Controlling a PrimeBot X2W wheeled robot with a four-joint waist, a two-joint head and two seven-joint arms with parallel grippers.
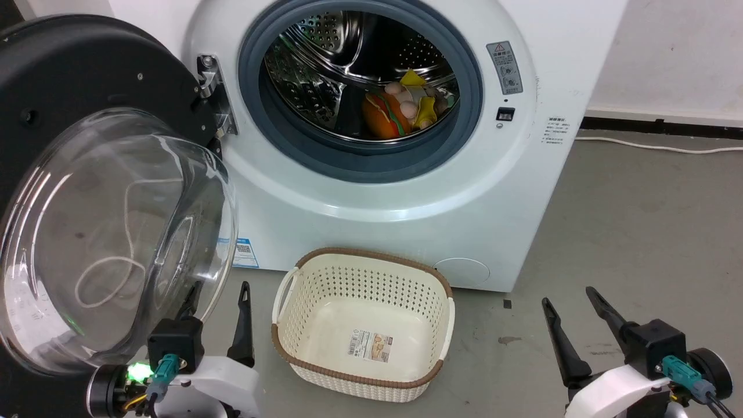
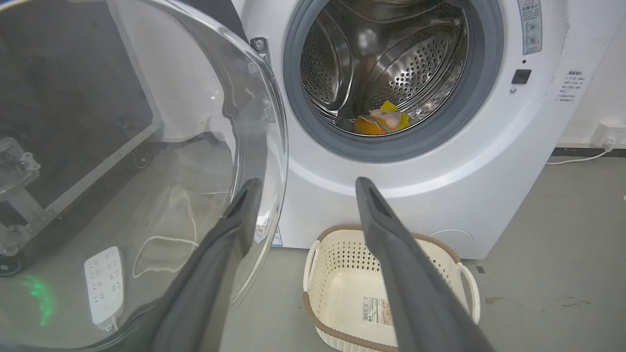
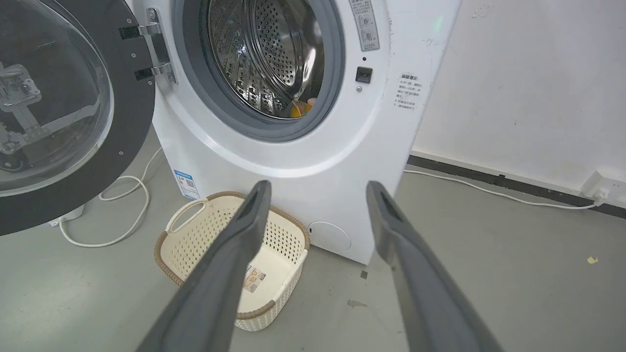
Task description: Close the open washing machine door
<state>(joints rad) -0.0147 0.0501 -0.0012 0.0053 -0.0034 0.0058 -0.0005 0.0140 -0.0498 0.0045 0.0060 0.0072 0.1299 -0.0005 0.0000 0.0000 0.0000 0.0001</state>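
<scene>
The washing machine door point(image 1: 116, 232) stands open at the left of the washing machine point(image 1: 371, 232). A basket point(image 1: 371, 284) sits on the floor point(image 1: 627, 232) just before it; toys point(image 1: 400, 110) lie inside the drum point(image 1: 325, 46).

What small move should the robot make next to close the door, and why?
Probably raise the left gripper to the black rim of the door and start swinging it rightward to the machine. The door stands wide open on its left hinge, glass bowl facing the robot; the left gripper is open, low beside it, and the right gripper, also open, is far off.
</scene>
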